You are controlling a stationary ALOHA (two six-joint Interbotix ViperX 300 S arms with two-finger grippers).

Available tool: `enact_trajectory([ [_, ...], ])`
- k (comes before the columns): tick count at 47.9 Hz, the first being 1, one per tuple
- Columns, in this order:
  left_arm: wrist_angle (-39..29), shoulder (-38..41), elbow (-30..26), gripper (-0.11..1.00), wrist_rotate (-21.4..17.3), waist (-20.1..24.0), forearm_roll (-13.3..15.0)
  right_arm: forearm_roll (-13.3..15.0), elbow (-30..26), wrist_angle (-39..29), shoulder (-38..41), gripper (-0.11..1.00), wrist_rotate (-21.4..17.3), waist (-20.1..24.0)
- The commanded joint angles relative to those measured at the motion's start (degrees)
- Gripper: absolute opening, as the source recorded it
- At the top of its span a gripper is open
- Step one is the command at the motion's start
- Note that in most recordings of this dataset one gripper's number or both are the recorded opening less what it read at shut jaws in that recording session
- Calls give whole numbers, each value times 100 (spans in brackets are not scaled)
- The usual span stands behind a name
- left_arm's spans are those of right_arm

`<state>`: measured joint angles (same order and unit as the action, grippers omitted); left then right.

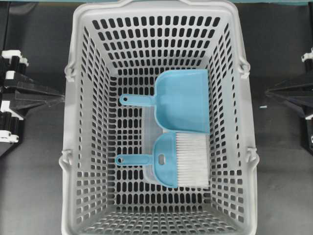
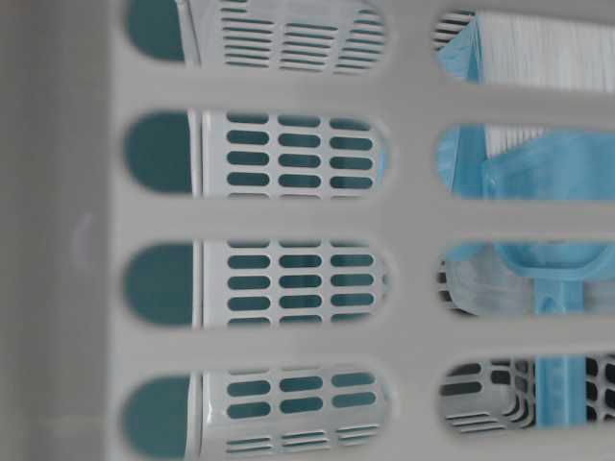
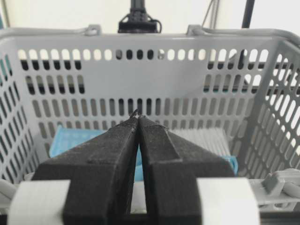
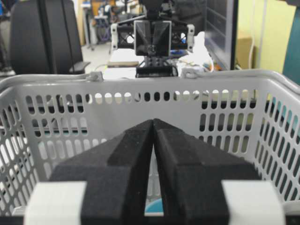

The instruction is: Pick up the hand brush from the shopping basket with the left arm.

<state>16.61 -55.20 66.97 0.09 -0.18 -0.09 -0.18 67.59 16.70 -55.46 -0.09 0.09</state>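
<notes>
Overhead exterior view puts the hand brush on top of a clear plastic item in the shopping basket toward 4 o'clock, handle pointing to 9 (toward the left arm's side, handy for a grasp), bristles touching the dustpan at 12; left gripper and right gripper sit outside, fingers pressed together, empty
</notes>
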Motion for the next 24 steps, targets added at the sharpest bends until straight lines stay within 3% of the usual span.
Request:
enact_trajectory([
  [1,-158,105,-308,6,158,-132,-237,-18,-114,35,35,0,-53,18],
  [5,-721,229,-633,0,343,-193,-237,-132,-123,-62,-18,-1,-114,18],
  [13,-2382,721,-1582,0,729,-316,-246,-132,-167,-457,-149,-1,-387,18],
  [24,-4465,1837,-3050,0,756,-536,-246,-132,-229,-1195,-290,-1,-448,18],
])
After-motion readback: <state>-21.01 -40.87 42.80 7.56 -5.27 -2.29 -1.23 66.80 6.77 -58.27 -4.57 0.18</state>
